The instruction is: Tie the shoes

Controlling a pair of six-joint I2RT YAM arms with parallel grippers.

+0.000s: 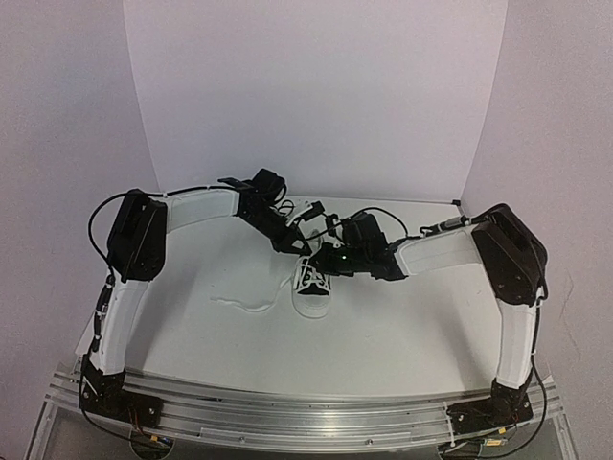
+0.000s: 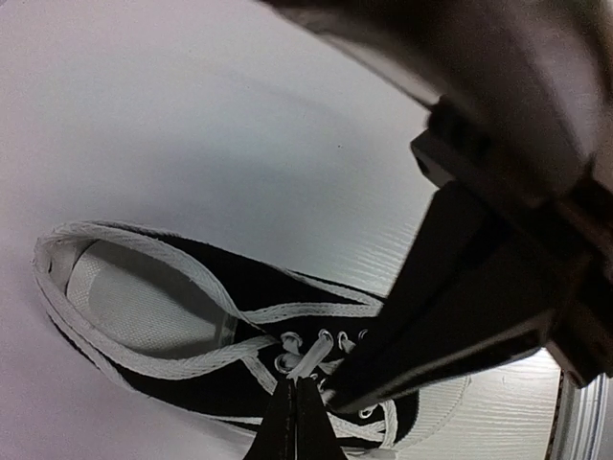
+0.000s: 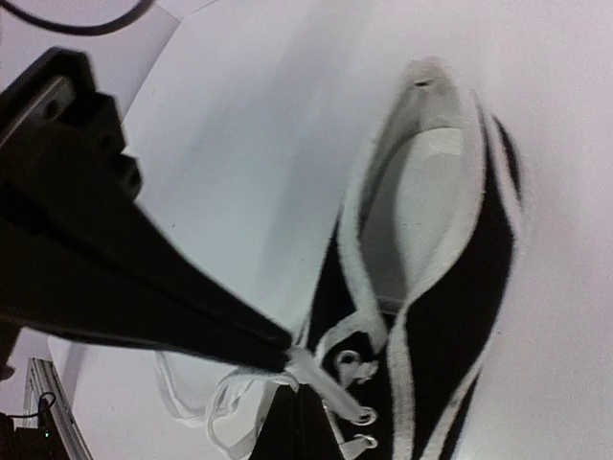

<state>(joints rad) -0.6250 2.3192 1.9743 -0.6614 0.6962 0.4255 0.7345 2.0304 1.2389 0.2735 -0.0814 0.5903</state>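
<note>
**Black sneaker [image 1: 311,285] mid-bench [image 1: 412,326], lace pinched**

Toe points toward the arm bases. Left hand [image 2: 294,393] pressed together, pinching a white lace strand [image 2: 309,358] above the eyelets. Right hand [image 1: 332,257] pressed together, tip beside it; own grip unclear. Loose lace [image 1: 244,305] trails left.

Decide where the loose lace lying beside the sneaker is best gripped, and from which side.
Probably the middle of the loose lace, where it lies flat on the table, left of the sneaker. Come straight down from above, jaws straddling the strand: it is thin and flat, offering nothing to a sideways approach.
</note>
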